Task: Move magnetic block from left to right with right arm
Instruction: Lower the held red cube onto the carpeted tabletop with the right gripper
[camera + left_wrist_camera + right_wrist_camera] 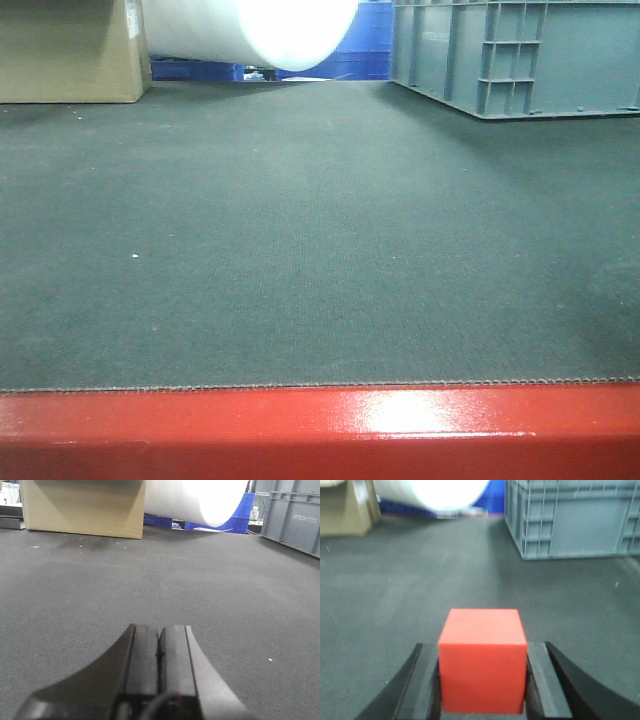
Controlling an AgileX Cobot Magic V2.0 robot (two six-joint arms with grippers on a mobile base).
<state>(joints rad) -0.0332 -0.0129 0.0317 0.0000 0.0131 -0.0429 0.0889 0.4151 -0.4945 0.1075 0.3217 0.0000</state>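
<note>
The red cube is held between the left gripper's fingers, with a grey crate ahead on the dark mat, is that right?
No, wrong arm: the red cube sits between the fingers of the right gripper, as the right wrist view shows. The left gripper is shut on nothing. The grey crate does stand ahead on the dark mat.

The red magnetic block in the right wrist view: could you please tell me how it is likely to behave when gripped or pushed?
The magnetic block looks rigid: its edges appear sharp and undeformed in the right gripper. Its flat faces suggest it will sit stably, not roll. The smooth faces might slip a little; the textured mat probably resists sliding.
</note>
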